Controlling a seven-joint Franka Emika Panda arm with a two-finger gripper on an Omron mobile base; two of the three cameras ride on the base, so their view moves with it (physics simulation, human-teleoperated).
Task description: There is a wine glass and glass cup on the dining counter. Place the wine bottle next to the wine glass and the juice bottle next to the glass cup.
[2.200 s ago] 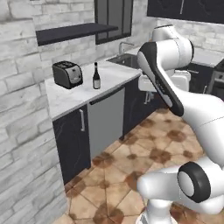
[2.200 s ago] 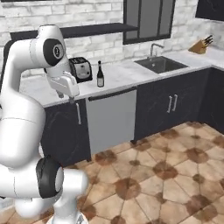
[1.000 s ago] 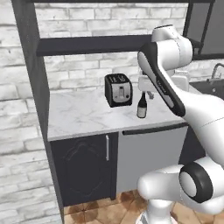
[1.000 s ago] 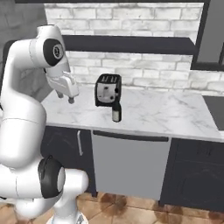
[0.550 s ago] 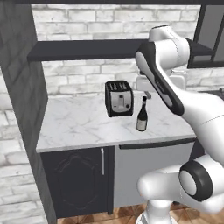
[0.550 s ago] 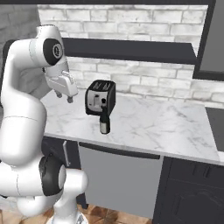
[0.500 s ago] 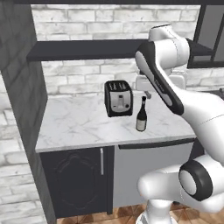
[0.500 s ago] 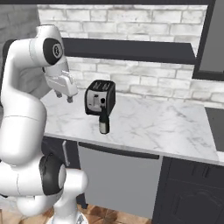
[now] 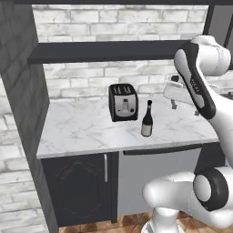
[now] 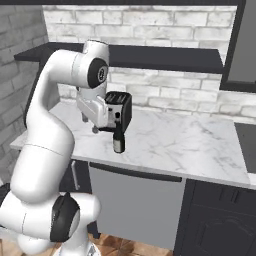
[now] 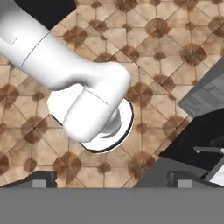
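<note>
With the bottle (image 9: 147, 119) standing upright on the tabletop (image 9: 82, 129) at centre frame, just right of the toaster (image 9: 123, 102), the tool (image 9: 184, 105), fingers apart and empty at right, should drop level and approach its body squarely.

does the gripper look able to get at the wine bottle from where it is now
Probably yes. The wine bottle stands alone near the counter's front edge, apart from the toaster behind it. The open gripper hangs to its right, pointing down, so it must turn first.
</note>
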